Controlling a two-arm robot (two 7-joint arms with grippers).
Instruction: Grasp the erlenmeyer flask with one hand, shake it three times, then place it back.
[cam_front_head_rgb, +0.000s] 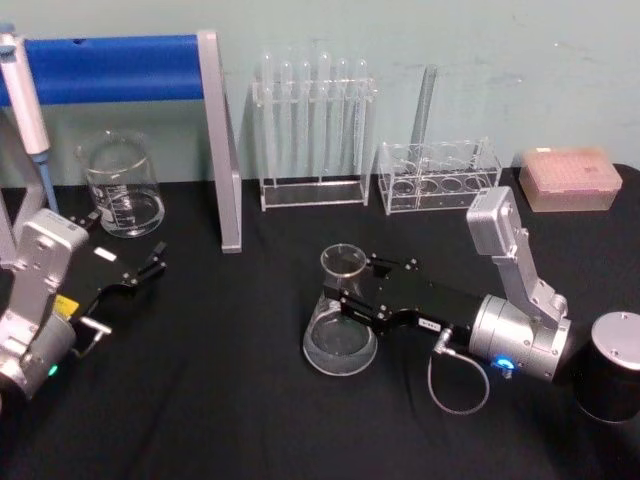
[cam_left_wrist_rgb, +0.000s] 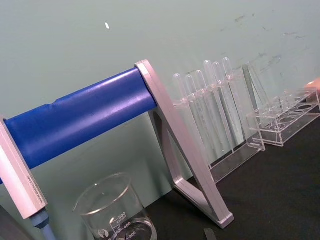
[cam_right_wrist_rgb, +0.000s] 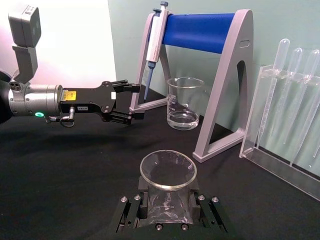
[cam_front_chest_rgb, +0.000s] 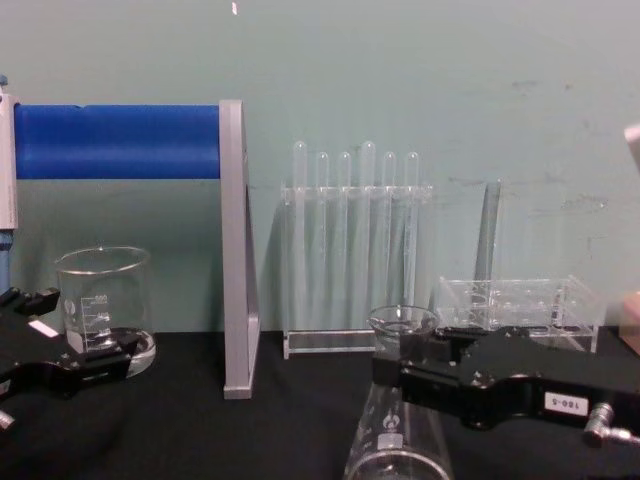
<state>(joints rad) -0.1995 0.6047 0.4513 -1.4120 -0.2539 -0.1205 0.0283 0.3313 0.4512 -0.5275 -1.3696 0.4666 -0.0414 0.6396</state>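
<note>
The erlenmeyer flask (cam_front_head_rgb: 340, 322) is clear glass and stands upright on the black table (cam_front_head_rgb: 220, 400), a little right of centre. My right gripper (cam_front_head_rgb: 348, 282), the hand with the "100-5" label, reaches in from the right, and its two black jaws are shut on the flask's neck just under the rim. In the right wrist view the flask (cam_right_wrist_rgb: 167, 175) sits between the jaws with the right gripper (cam_right_wrist_rgb: 167, 207) closed on both sides of it. The chest view shows the flask (cam_front_chest_rgb: 398, 420) low down. My left gripper (cam_front_head_rgb: 154, 264) rests open at the left, far from the flask.
A glass beaker (cam_front_head_rgb: 122, 190) stands at the back left under a blue-barred pipette stand (cam_front_head_rgb: 222, 140) that holds a pipette (cam_front_head_rgb: 22, 95). Along the back are a test tube rack (cam_front_head_rgb: 312, 130), a second clear rack (cam_front_head_rgb: 440, 175) and a pink tip box (cam_front_head_rgb: 570, 178). A black cylinder (cam_front_head_rgb: 612, 368) stands at the right edge.
</note>
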